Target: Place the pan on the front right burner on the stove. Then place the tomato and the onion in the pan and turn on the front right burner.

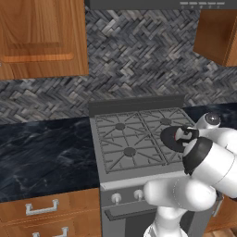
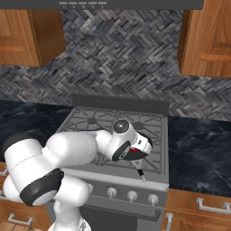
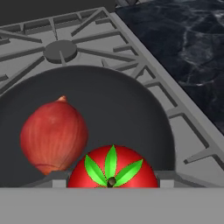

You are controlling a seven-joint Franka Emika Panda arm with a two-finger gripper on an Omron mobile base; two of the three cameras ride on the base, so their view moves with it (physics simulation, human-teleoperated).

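Onion (image 3: 53, 137) and tomato (image 3: 112, 168) are seen inside the pan (image 3: 127, 113), which is set on the stove (image 3: 144, 70) at its front right, by the counter (image 3: 183, 43), so the cooking things are gathered over the burner to be lit. The tomato is flanked low by the jaws, spread about it; whether it is pinched or already let go cannot be told. The tomato's green stem is turned up toward the hand, the onion's pointed tip toward the stove's back, and the pan's handle (image 2: 140, 172) is pointed at the stove's front edge.
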